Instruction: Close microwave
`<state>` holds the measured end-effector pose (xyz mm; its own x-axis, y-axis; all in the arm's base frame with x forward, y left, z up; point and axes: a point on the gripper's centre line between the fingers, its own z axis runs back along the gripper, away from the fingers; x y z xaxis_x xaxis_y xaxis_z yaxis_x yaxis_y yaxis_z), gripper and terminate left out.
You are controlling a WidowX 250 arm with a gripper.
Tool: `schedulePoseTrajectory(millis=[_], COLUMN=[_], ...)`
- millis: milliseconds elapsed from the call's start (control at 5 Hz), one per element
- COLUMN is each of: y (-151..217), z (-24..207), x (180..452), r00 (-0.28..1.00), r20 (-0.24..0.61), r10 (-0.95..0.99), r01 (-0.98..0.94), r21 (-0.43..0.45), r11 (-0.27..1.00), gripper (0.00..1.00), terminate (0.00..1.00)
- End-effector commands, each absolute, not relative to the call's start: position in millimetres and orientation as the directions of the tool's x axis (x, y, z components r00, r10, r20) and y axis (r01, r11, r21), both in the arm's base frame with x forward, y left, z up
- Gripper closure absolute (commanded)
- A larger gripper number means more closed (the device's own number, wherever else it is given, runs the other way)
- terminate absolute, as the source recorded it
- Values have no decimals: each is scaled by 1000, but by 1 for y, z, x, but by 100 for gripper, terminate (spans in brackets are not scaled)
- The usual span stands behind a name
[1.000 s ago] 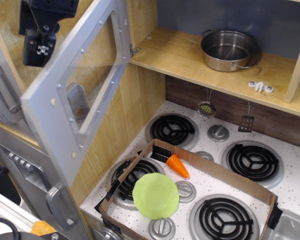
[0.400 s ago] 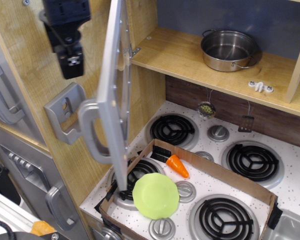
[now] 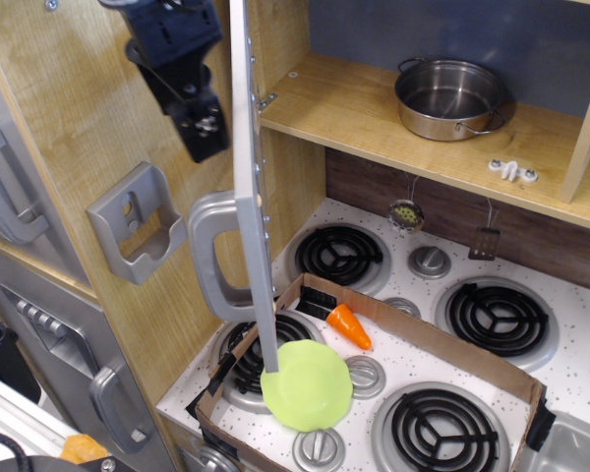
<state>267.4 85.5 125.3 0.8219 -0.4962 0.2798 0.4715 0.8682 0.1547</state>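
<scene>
The microwave's grey door hangs edge-on to the camera, about half open, hinged at the left front corner of the wooden-floored cubby. Its vertical grey handle sticks out on the left side. My black gripper hangs just left of the door's outer face, above the handle and close to the door; I cannot tell whether it touches. It holds nothing that I can see, and its jaws show from the side as one block.
A steel pot stands inside the cubby. A grey wall bracket is on the wooden side panel below the gripper. On the stove, a cardboard box holds a green plate and a carrot. Grey cabinet handles are at the left.
The door has swung right from wide open to edge-on. My gripper has moved right and slightly down, following the door's outer face.
</scene>
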Motion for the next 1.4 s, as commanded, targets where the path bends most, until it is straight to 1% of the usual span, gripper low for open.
schedulePoseTrajectory(millis=[0,200,400,600,1000,1200], y=[65,55,44,34,15,9], z=[123,118,117,123,139,139], x=[306,319,328,344,377,385], r00=[793,795,775,750,711,702], r20=[331,314,338,350,345,357], r10=[-512,-519,-535,-561,-613,-616], r01=[498,509,526,547,591,596], r21=[133,121,127,147,180,178], r11=[857,852,841,824,787,783], gripper=[0,0,0,0,0,0], terminate=[0,0,0,0,0,0])
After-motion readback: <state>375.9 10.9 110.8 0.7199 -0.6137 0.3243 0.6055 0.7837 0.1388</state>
